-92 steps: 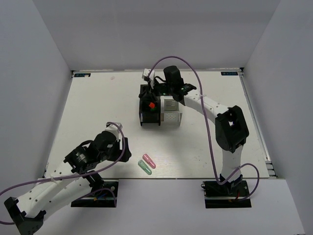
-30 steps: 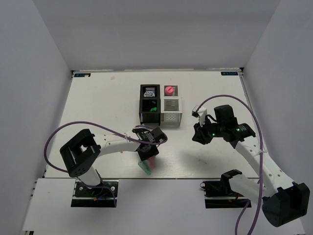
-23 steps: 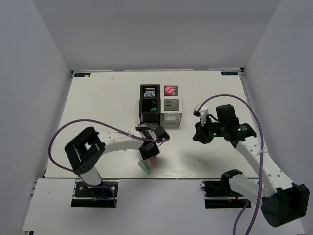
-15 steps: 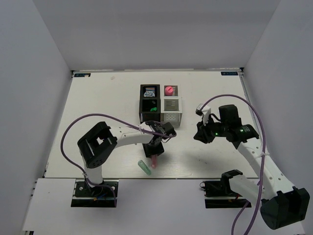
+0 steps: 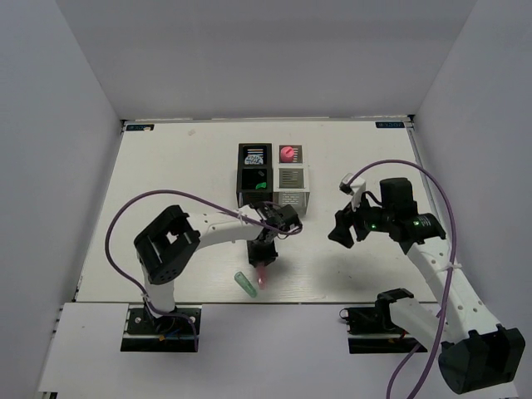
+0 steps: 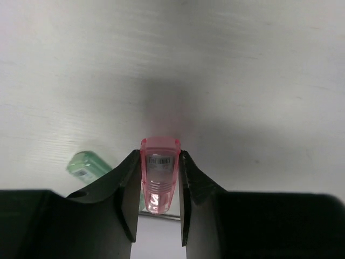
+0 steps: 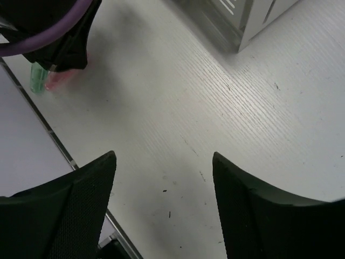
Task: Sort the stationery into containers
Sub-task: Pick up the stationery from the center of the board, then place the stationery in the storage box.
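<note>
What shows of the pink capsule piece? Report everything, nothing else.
The pink capsule is translucent pink plastic, oblong with rounded corners, with a small barcode label and fine ridges on its face. It lies roughly level between the fingers of the left gripper, which press both its long sides, its far end pointing toward the front edge of the white table. Whether it touches the table cannot be told. The green capsule lies close beside it.

Overhead, wrist close-ups; shared pink capsule [image 6: 159, 175]
</note>
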### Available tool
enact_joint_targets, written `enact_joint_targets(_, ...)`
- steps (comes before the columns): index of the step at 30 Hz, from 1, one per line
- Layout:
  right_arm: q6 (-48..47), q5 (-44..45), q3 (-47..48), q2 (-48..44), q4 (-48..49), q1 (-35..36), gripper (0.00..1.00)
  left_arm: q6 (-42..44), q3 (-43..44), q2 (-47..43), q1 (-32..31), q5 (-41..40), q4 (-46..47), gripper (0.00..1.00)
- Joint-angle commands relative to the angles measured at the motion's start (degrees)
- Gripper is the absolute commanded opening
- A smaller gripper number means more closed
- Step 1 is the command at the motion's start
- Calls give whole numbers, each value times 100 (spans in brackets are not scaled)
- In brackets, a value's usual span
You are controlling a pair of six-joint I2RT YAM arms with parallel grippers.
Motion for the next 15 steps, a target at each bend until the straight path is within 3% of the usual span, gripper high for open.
enact_joint_targets(1, -9, -73, -65, -90, 19, -57, 75, 904, 777, -541, -56, -658, -462, 0)
enact_joint_targets(2, -62, -125, -82, -90, -16, -48, 70, 1116, 1309, -682, -82, -731, -524, 0)
enact_joint_targets(3, -175, -143, -65, -90, -86, -74, 1, 1596, 1454, -753, -100, -767, -394, 0)
enact_joint_targets(4, -159, -117, -73, -55, -78, -74, 0, 1914, 1603, -937, -109, -950, -384, 0)
enact_joint_targets(6, -159, -169, -126, -81, -61, -101, 0, 2746, 2051, -1026, -48, -908, 88, 0)
enact_joint_targets(8, -185, -196, -196, -143, 10, -101, 2, 3032, 2272, -1096, 49, -812, 762, 0)
enact_joint_targets(9, -194, -213, -205, -143, 18, -101, 48, 3669, 2325, -1114, 119, -724, 1220, 0)
enact_joint_targets(10, -211, -222, -179, -99, 1, -14, 61, 3832, 2343, -1123, 146, -749, 1651, 0)
enact_joint_targets(11, -273, -222, -179, -64, -34, -109, 65, 4425, 2326, -1106, 277, -802, 1881, 0)
enact_joint_targets(15, -352, -240, -179, 6, -52, -118, 67, 5274, 2037, -912, 401, -1293, 3296, 0)
